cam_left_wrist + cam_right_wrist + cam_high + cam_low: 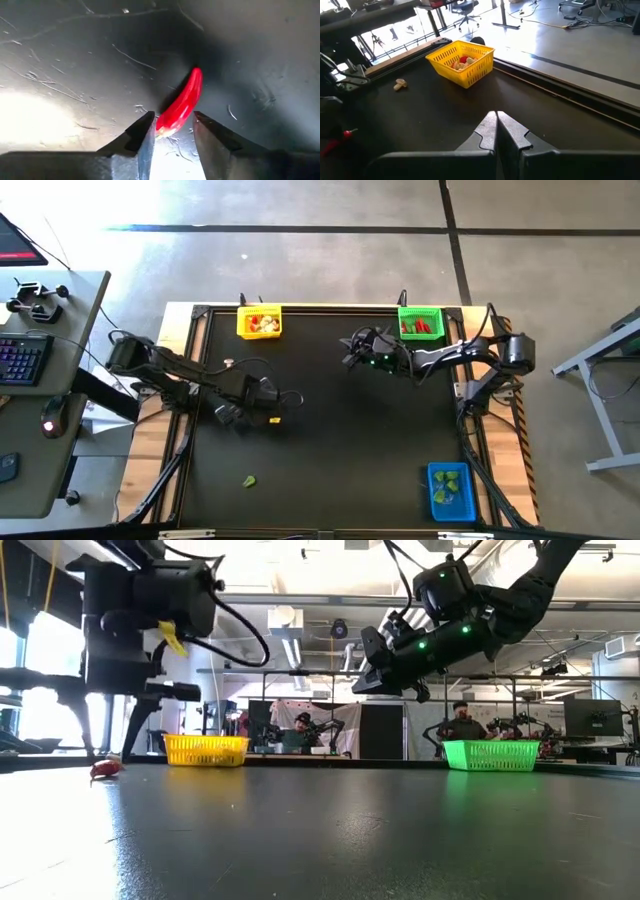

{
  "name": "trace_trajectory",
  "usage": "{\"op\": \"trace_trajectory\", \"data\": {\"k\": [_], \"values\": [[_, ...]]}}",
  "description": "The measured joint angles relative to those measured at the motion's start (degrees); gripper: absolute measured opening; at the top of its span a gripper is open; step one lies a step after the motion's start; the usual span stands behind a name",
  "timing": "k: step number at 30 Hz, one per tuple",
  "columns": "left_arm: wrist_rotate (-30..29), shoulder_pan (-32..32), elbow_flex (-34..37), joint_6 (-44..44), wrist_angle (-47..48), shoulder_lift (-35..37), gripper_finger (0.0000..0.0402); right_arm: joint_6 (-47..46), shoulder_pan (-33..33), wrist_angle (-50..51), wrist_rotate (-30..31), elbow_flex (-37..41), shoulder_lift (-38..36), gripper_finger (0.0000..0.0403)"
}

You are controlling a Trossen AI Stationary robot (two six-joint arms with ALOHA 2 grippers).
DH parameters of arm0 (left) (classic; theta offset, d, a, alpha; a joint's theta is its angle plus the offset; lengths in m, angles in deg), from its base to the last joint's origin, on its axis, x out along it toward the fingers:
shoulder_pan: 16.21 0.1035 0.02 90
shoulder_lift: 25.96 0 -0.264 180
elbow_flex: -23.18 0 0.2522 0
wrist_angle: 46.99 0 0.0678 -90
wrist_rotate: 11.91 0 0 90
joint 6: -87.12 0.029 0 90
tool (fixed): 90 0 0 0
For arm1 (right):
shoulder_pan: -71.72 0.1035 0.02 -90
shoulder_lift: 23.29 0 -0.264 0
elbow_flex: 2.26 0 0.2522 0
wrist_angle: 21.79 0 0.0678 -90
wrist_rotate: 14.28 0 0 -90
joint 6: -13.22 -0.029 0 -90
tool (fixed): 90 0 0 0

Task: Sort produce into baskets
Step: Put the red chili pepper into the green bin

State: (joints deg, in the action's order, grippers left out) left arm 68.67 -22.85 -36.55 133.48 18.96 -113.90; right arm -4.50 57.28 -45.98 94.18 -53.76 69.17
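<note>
While the left gripper (172, 132) hangs low over the black desk (340, 450) with its fingers apart, a red chilli (181, 104) lies flat on the desk just ahead of them. Its near end sits in the gap between the fingertips, and its long axis runs away from the gripper, curving slightly to one side. No finger touches it that can be seen.

The right gripper (496, 131) is raised above the desk near the green basket (420, 322), fingers pressed together and holding nothing.

The yellow basket (259, 321) stands at the far edge and holds red and cream pieces. A cream bulb (399, 84) lies loose beside it. The blue basket (450, 490) sits at the near right corner with green chunks inside, and one green chunk (248, 480) lies loose on the near left.
</note>
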Motion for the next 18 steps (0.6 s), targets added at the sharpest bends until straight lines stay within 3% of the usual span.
{"op": "trace_trajectory", "data": {"k": [7,13,18], "values": [[-0.38,0.27,4.92,0.69,-2.25,0.83,0.0094,0.85,0.04,0.44,-0.10,0.00,0.00,0.0000],[0.43,1.55,5.14,-0.84,-3.42,3.56,0.0062,1.68,0.14,0.55,-1.13,0.00,0.00,0.0000],[9.12,7.71,3.49,-9.28,-9.94,5.44,0.0013,4.62,0.22,0.82,-5.65,0.00,-0.37,0.0000]]}}
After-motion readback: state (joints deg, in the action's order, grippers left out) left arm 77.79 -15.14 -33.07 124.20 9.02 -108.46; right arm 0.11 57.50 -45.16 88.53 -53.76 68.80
